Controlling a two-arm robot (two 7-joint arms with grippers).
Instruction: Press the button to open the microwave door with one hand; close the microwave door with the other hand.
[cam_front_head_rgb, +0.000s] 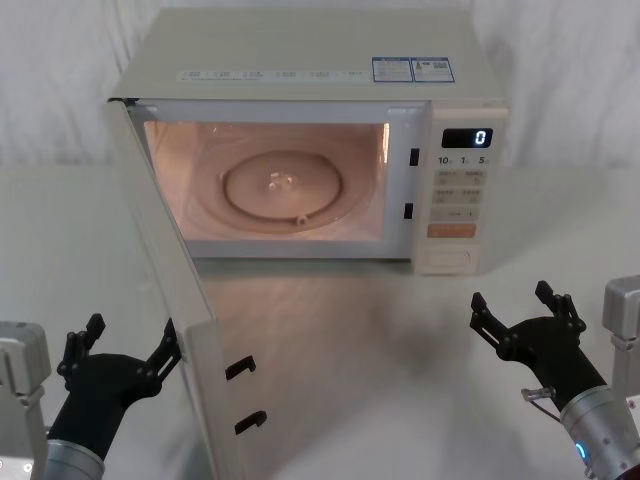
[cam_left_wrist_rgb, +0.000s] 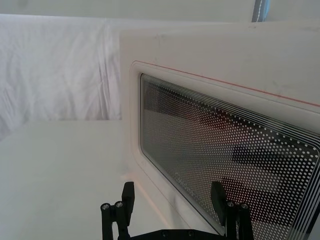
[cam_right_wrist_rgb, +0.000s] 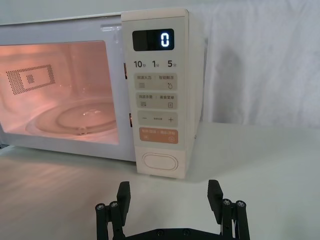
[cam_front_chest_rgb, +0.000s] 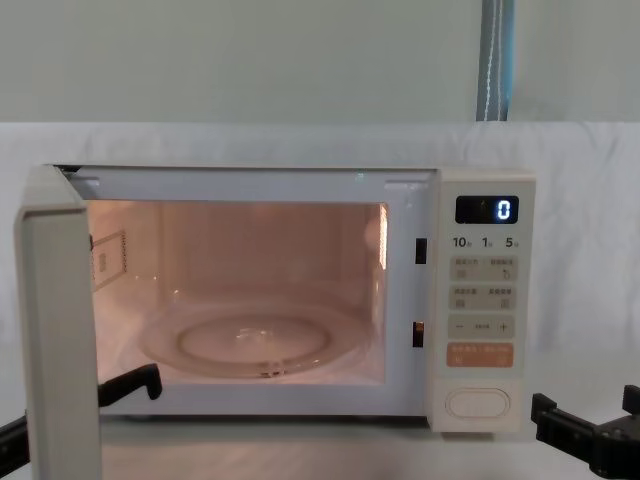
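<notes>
Microwave door (cam_front_head_rgb: 170, 300) open, dotted glass; smooth oval button (cam_right_wrist_rgb: 160, 162) bare.

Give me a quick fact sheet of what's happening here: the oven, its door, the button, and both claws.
microwave door: swung wide open, hinged on the left
cavity: lit inside, with a glass turntable
display: reads 0
button: not being touched
left gripper: open, just outside the open door, facing its window
right gripper: open, low in front of the control panel, apart from it
stage: door already opened, closing not yet done
</notes>
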